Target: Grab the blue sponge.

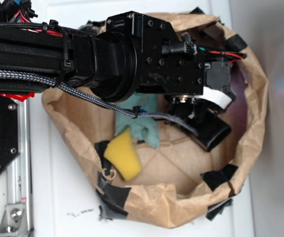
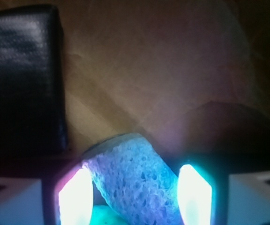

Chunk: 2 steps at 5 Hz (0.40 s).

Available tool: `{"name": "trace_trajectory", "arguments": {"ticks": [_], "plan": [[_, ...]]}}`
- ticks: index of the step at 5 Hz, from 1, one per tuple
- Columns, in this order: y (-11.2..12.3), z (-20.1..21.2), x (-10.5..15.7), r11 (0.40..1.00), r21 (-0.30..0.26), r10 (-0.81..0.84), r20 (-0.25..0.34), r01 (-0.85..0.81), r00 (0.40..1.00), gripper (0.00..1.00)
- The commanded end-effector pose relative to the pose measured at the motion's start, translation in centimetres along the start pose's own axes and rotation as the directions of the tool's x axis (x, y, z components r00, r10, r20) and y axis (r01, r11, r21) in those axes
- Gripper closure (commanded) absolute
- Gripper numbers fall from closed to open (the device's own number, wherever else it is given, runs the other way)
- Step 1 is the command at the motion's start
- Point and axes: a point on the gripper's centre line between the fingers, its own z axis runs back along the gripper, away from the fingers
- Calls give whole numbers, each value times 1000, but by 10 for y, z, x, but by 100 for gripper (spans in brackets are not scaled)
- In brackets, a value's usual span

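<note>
No words, numbers, labels or signs can be read in either view. The small dark scribbles on the white worktop [image 1: 80, 213] below the crumpled brown paper bag [image 1: 152, 202] are too tiny and smeared to make out as letters.

Porous blue sponge [image 2: 137, 180], elongated and tilted, on brown paper, its near end out of frame

We see a pitted sky-blue sponge [image 2: 137, 180], yellow sponge [image 1: 123, 155], teal cloth [image 1: 143, 122], brown paper bag [image 1: 154, 202] with black tape patches [image 1: 113, 196]
</note>
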Motion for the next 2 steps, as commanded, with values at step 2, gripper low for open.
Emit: {"name": "trace_trajectory", "arguments": {"ticks": [2], "plan": [[-31,62,10,997,-57,-42,133,50,990,100]]}}
